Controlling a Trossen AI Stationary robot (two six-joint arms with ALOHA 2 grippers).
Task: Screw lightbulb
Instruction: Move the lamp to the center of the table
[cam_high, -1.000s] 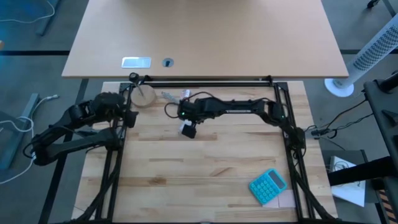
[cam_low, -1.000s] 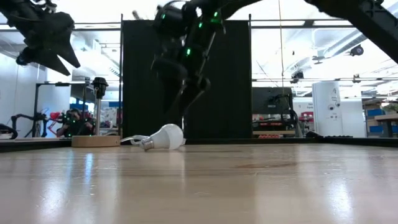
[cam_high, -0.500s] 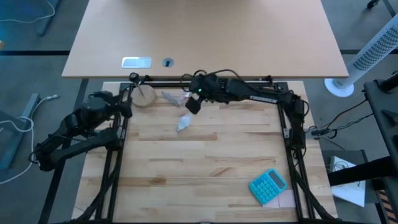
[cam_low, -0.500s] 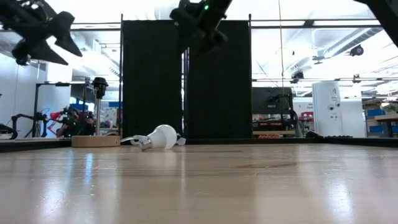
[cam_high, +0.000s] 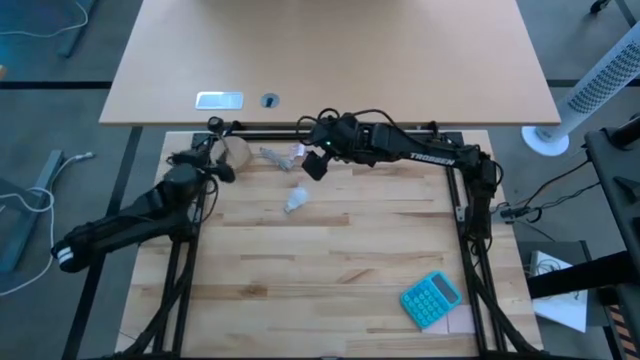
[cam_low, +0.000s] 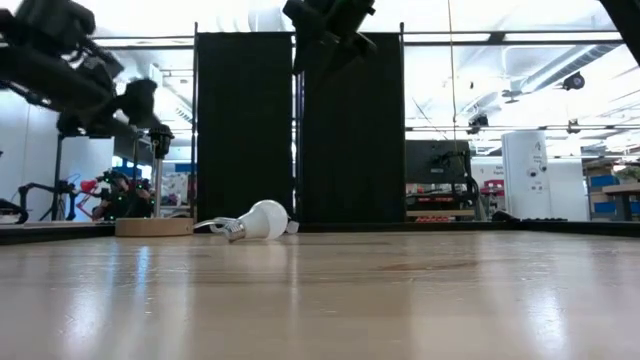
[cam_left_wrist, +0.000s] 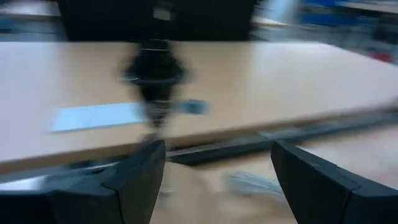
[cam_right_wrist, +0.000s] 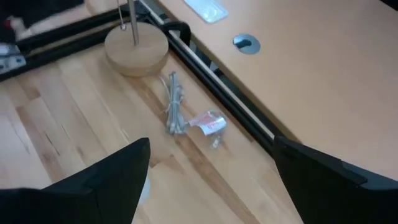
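Down on the butcher-block table (cam_high: 330, 270), just below and a touch to the near side of my right claw (cam_high: 314, 166), lies the lightbulb (cam_high: 294, 200), on its side, free of either claw. Low view shows it clearly: the lightbulb (cam_low: 262, 220) with its round white dome pointing one way and the metal screw neck the other. My right claw hangs in the air above it, fingers spread wide, holding nothing. My left claw (cam_high: 207, 166) is up too, off beside the round wooden base (cam_high: 232, 153), fingers parted and empty. Between the base and my right claw sits a crumpled clear wrapper (cam_right_wrist: 208, 122) with its cord.

I judge this bulb light, smooth and slippery, probably fragile, and ready to roll. Best hold, I think: across the widest part of the dome, gently, leaving the neck free for threading.
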